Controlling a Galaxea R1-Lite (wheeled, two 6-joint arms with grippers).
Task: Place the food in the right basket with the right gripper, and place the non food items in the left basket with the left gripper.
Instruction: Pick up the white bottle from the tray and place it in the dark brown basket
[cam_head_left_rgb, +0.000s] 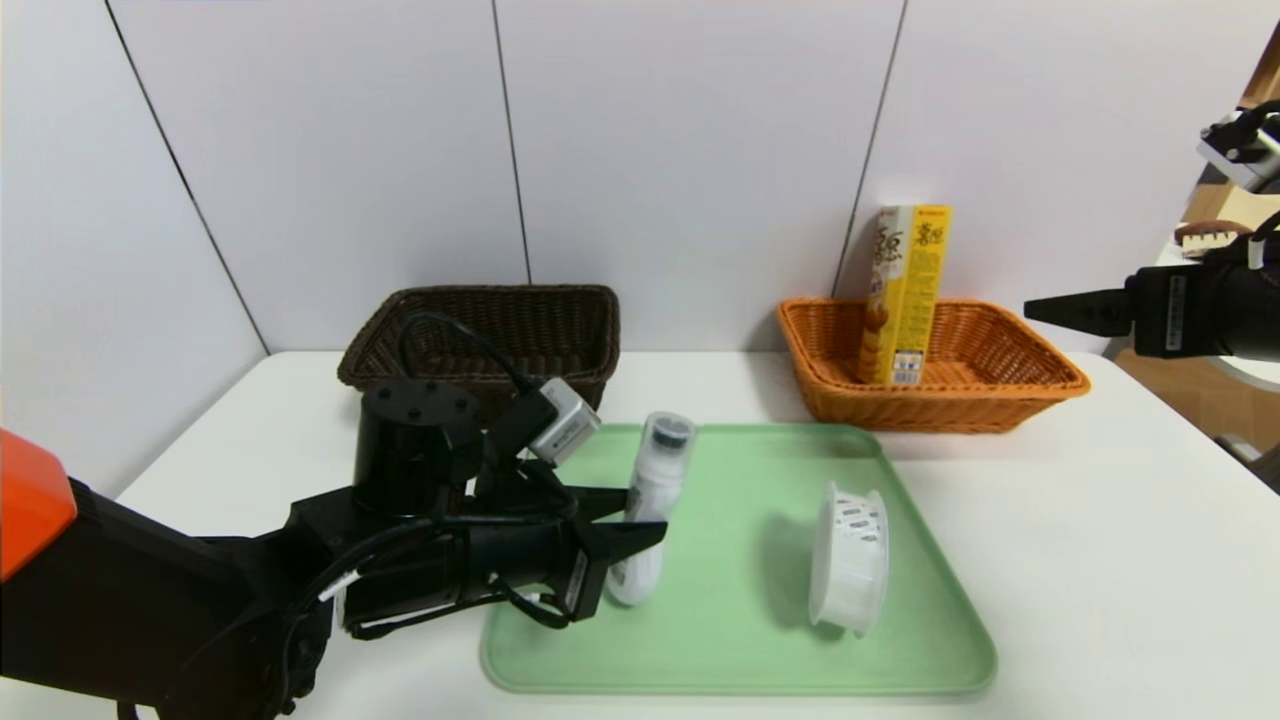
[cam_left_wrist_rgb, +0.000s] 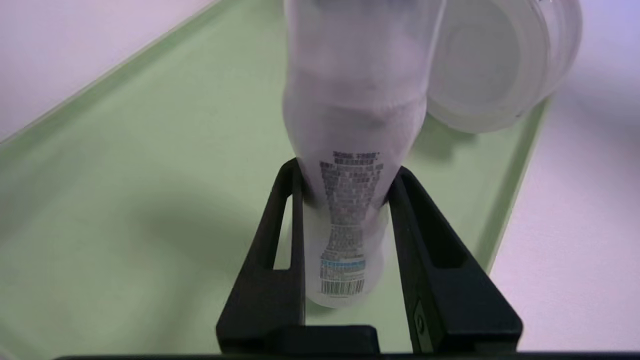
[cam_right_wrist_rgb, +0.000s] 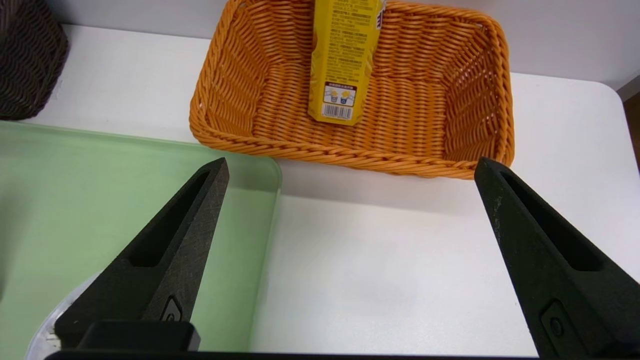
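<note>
My left gripper (cam_head_left_rgb: 640, 520) (cam_left_wrist_rgb: 345, 175) is shut on the slim white bottle (cam_head_left_rgb: 652, 500) (cam_left_wrist_rgb: 350, 150), which stands on the green tray (cam_head_left_rgb: 740, 640) with its dark cap up. Beside it on the tray a round white tub (cam_head_left_rgb: 850, 560) (cam_left_wrist_rgb: 495, 65) rests on its edge. The yellow carton (cam_head_left_rgb: 905, 295) (cam_right_wrist_rgb: 345, 60) stands upright in the orange right basket (cam_head_left_rgb: 1040, 385) (cam_right_wrist_rgb: 235, 135). At the back left sits the dark brown left basket (cam_head_left_rgb: 590, 320) (cam_right_wrist_rgb: 25, 65). My right gripper (cam_head_left_rgb: 1040, 308) (cam_right_wrist_rgb: 350, 170) hangs open above the table near the orange basket's front right.
The green tray (cam_left_wrist_rgb: 100, 200) (cam_right_wrist_rgb: 75, 200) takes up the middle of the white table (cam_head_left_rgb: 1100, 560). A grey panelled wall runs behind both baskets. Bare table lies to the tray's right and between the two baskets.
</note>
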